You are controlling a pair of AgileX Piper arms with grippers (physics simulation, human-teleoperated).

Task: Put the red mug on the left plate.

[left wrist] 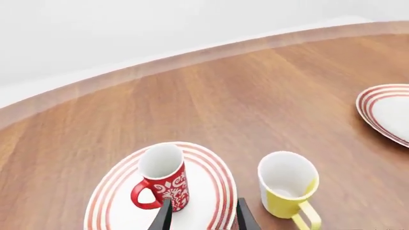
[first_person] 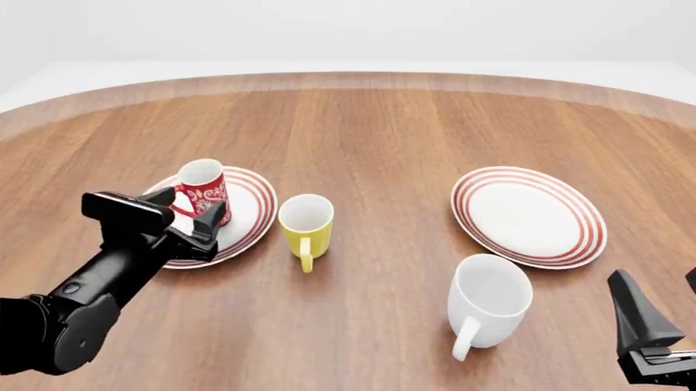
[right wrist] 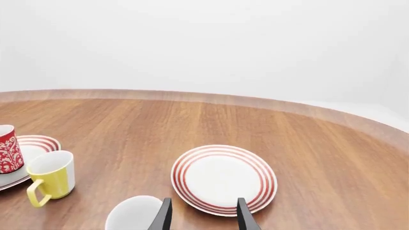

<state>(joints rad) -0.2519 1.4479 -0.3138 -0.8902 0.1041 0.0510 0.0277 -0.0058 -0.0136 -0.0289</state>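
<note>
Red mug stands upright on left plate. Our left fingers sit spread, gripping nothing, just in front of it. Right fingers open, empty.

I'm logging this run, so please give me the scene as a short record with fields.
red mug: upright on the left plate
yellow mug: on the table, just right of that plate
white mug: on the table, near the right plate
left pincer: open, by the red mug, holding nothing
right pincer: open, holding nothing
</note>
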